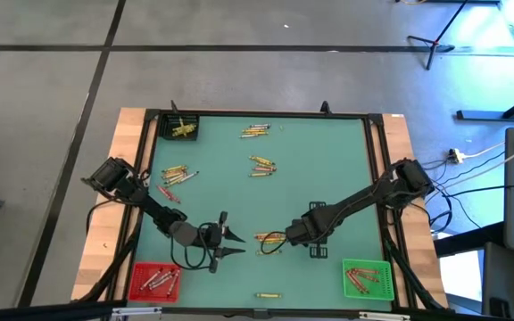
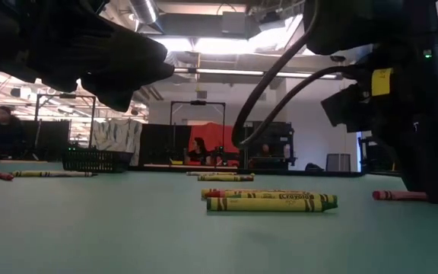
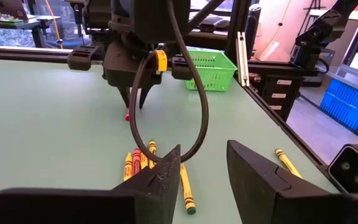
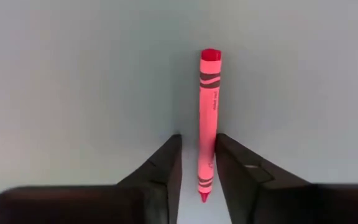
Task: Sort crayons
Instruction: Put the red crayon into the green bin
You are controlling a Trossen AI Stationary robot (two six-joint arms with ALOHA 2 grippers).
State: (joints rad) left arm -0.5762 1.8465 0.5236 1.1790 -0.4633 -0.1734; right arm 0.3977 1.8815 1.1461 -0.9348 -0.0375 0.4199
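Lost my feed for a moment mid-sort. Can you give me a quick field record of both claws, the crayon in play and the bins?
left claw: open, empty, well above the mat near the right arm
right claw: open, tips down at the mat, straddling the red crayon
red crayon: lying on the mat, not clamped; gap shows on one side
red bin: near left corner, holds crayons
green bin: near right corner, holds crayons
black bin: far left corner, holds yellow crayons
loose crayons: several groups unsorted
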